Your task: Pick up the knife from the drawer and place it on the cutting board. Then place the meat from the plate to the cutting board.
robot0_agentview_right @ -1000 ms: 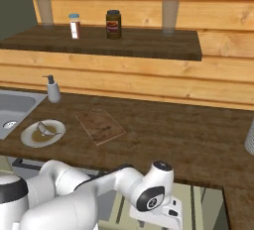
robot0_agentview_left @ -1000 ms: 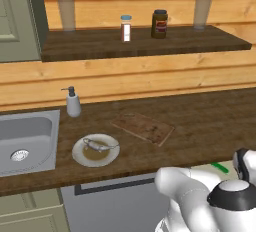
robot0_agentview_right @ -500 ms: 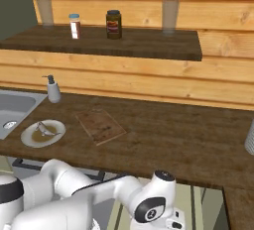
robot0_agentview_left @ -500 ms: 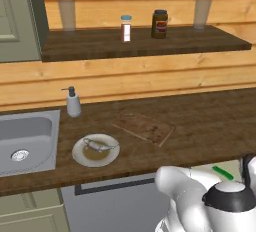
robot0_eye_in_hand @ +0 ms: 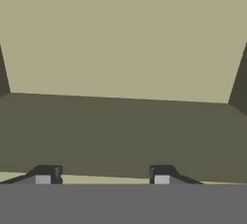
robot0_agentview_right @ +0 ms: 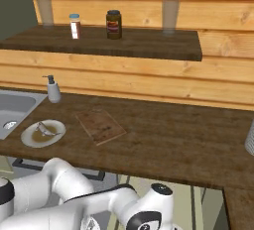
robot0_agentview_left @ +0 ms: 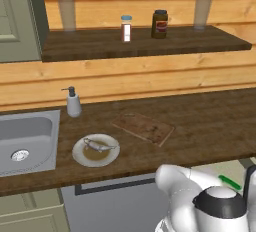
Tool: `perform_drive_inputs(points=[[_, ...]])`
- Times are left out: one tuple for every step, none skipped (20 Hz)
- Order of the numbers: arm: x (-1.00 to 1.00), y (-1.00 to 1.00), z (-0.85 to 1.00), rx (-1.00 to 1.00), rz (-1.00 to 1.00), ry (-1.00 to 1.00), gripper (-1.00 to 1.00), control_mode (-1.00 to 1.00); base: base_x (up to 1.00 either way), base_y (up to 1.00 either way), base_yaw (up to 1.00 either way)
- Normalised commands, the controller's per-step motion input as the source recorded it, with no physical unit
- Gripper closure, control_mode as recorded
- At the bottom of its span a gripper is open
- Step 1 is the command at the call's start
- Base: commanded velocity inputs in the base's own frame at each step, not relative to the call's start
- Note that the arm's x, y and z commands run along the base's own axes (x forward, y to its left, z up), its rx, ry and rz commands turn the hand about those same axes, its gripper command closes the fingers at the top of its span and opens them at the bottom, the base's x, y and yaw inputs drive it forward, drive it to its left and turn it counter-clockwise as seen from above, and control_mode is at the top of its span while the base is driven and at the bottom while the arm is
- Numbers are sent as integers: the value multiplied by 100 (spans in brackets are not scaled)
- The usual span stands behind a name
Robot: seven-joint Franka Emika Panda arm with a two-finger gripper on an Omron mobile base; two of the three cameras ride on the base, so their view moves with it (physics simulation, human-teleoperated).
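The knife (robot0_agentview_left: 230, 182) shows as a short bright green handle in the open drawer (robot0_agentview_left: 220, 169), just right of my arm's white upper links. In the hand view my gripper (robot0_eye_in_hand: 102, 177) is open over the drawer's pale olive inside (robot0_eye_in_hand: 123, 49), with nothing between the fingertips (robot0_eye_in_hand: 46, 175). On the counter lies the brown cutting board (robot0_agentview_left: 143, 128) (robot0_agentview_right: 100, 126), bare. Left of it stands the off-white plate (robot0_agentview_left: 80, 157) (robot0_agentview_right: 30, 137), and the grey-silver meat (robot0_agentview_left: 99, 145) (robot0_agentview_right: 48, 130) rests across its brown centre.
A steel sink (robot0_agentview_left: 25, 136) is set in the counter at the left, with a soap dispenser (robot0_agentview_left: 73, 102) behind the plate. The wall shelf above carries a dark jar (robot0_agentview_left: 160, 24) and a small shaker (robot0_agentview_left: 126, 28). A grey object (robot0_agentview_right: 249, 137) stands at the counter's right end.
My arm has drawn back toward its base, pulling the drawer further open. The visible piece of green handle now sits lower and further right. Plate, meat and board have not moved.
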Motion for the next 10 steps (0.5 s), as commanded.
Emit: perform_drive_inputs(points=[[-60,0,-15,0,7,7,-100,-100,0,0,0],[-60,0,-14,0,6,7,-100,-100,0,0,0],[-61,0,-11,0,6,6,-100,-100,0,0,0],[-61,0,-9,0,6,6,-100,-100,0,0,0],[-61,0,-6,0,6,8,-100,-100,0,0,0],[-63,0,-6,0,7,11,-100,-100,0,0,0],[-59,0,-6,0,7,13,-100,-100,0,0,0],[-59,0,-5,0,7,13,-100,-100,0,0,0],[-52,0,-1,0,7,11,-100,-100,0,0,0],[-31,0,0,0,7,7,-100,-100,0,0,0]])
